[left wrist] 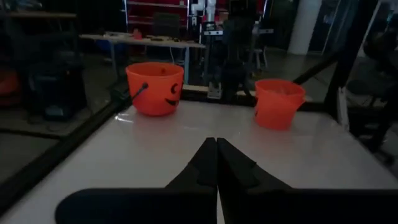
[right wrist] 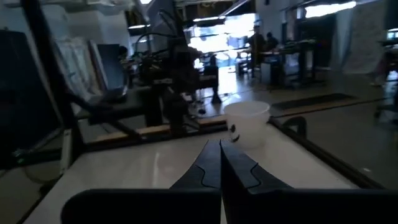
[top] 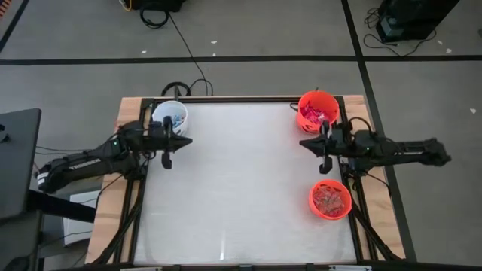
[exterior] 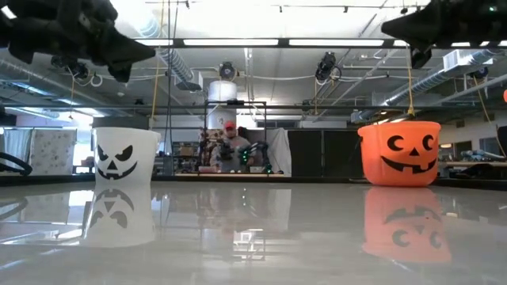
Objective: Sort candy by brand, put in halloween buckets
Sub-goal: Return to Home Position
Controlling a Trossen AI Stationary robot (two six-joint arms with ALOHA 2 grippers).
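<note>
Three buckets stand on a white bench (top: 241, 199): one white and two orange. The white bucket (top: 170, 116) sits at the far left corner, just beside the left arm. The far orange bucket (top: 317, 110) sits at the far right corner. The near orange bucket (top: 330, 199) stands by the right edge, on the other side of the right arm.

All the candy (top: 329, 197) in view lies inside the buckets: bluish pieces in the white one, pink and red in the far orange one, reddish in the near one. The pieces are too small to count.

Two dark arms reach in, one from each side. The left gripper (top: 187, 141) hangs above the bench just in front of the white bucket. The right gripper (top: 303, 142) hangs between the two orange buckets. Both point inward, with a wide stretch of white surface between them. In each wrist view the fingers (left wrist: 202, 165) press together with nothing between them, so both sets of jaws are clenched and empty.

From bench height, the arms are dark shapes cut off by the top edge, and the bucket walls hide the candy. Jack-o'-lantern faces show on the white bucket and the far orange bucket. The near orange bucket shows only a plain wall. A person (exterior: 230, 145) is dimly seen well beyond the bench.
</note>
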